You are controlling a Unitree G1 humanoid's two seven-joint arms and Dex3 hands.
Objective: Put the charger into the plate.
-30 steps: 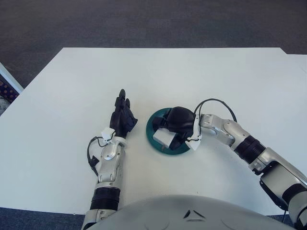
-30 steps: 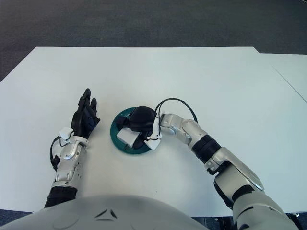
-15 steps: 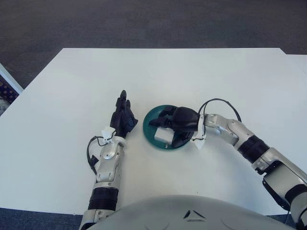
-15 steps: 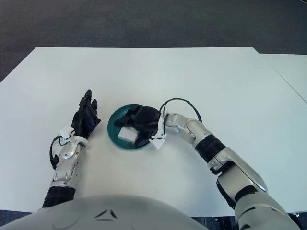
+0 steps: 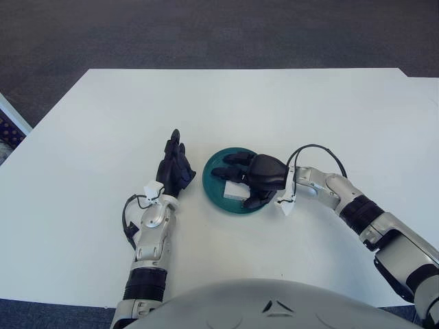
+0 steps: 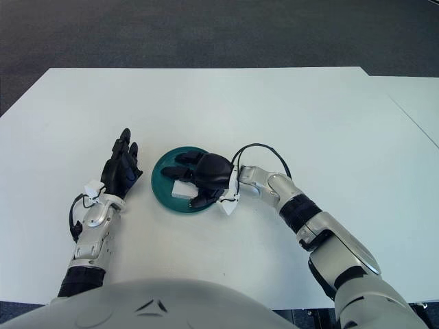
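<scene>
The dark green plate [image 5: 212, 186] sits on the white table [image 5: 226, 103] just in front of me. The white charger [image 5: 234, 191] lies inside it, partly hidden under my right hand [image 5: 240, 179]. My right hand hovers over the plate with its fingers spread across the charger, the thumb at the plate's near rim; it looks loosened off the charger. My left hand [image 5: 175, 171] is held upright above the table just left of the plate, fingers extended and holding nothing.
A black cable [image 5: 315, 149] loops at my right wrist, and a white tag [image 5: 282, 205] hangs beside the plate. The table's far edge [image 5: 240, 69] meets dark carpet. A second table corner [image 6: 411, 89] shows at the right.
The right hand's fingers have uncurled from around the charger, which now lies in the plate. The plate has slid a little left and away. The left hand has barely moved.
</scene>
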